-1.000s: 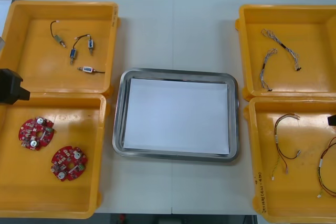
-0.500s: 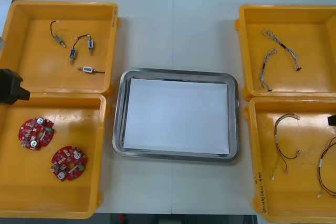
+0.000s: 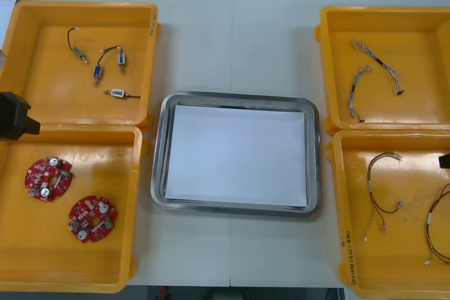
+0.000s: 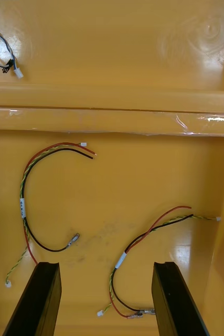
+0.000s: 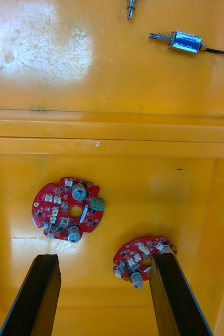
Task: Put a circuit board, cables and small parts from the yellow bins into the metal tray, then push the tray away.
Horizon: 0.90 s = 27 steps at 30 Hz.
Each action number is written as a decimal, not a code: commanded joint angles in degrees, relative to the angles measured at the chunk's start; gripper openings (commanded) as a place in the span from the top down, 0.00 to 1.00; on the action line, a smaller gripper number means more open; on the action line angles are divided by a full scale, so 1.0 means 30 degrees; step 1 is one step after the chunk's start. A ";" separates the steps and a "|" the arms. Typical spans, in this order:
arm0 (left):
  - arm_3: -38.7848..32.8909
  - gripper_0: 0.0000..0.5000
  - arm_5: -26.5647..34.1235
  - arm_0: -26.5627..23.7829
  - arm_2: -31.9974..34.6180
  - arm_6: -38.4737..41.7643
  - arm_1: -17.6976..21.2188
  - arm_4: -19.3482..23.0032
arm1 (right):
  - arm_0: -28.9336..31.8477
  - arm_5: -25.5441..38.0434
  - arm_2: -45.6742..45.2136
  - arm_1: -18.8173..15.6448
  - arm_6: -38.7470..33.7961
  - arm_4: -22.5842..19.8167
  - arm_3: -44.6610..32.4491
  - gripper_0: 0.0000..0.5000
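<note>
Four yellow bins (image 3: 42, 82), two at frame left, two at frame right in the front view; metal tray (image 3: 159, 152) between them, bare white inside, rim apart from every bin, open table (image 3: 232, 40) past its far edge at upper centre. Lower left bin: two circuit boards (image 3: 48, 178). Upper left: small metal parts (image 3: 98, 69). Upper right: blue and white cables (image 3: 360, 89). Lower right: red and yellow cables (image 3: 383, 187). Left wrist view adds the left gripper (image 5: 104, 294), jaws spread, holding nothing, above both boards, one board's edge behind a jaw. Right wrist view adds the right gripper (image 4: 106, 296), likewise spread and unloaded, over two cables
</note>
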 commanded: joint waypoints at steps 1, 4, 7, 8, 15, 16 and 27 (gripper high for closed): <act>-0.0497 0.00 0.0122 0.0298 0.0623 0.0130 0.0869 0.0120 | 0.0114 0.0050 -0.0657 0.0040 -0.0589 -0.0006 -0.0580 0.00; -0.0263 0.00 0.0122 0.0855 0.0360 0.0482 0.0108 0.0179 | 0.0144 0.0050 -0.0715 0.0040 -0.0589 0.0023 -0.0580 0.00; -0.0263 0.00 0.0122 0.0855 0.0506 0.0423 -0.0039 0.0208 | 0.0261 0.0050 -0.0950 0.0040 -0.0560 0.0023 -0.0756 0.00; -0.0263 0.00 0.0122 0.0855 0.0535 0.0423 -0.0039 0.0238 | 0.0378 0.0050 -0.1067 0.0040 -0.0560 0.0023 -0.0844 0.00; -0.0263 0.00 0.0122 0.1148 0.0535 0.0189 0.0196 0.0355 | 0.1140 0.0050 -0.1711 0.0040 -0.0618 0.0052 -0.1752 0.00; -0.0292 0.00 0.0122 0.1324 0.0535 0.0159 0.0313 0.0413 | 0.1257 0.0050 -0.1829 0.0040 -0.0618 0.0052 -0.1957 0.00; -0.0292 0.00 -0.0041 0.3433 0.0477 -0.0397 0.1162 0.0677 | 0.2810 0.0050 -0.2649 0.0450 -0.1146 -0.0036 -0.3217 0.00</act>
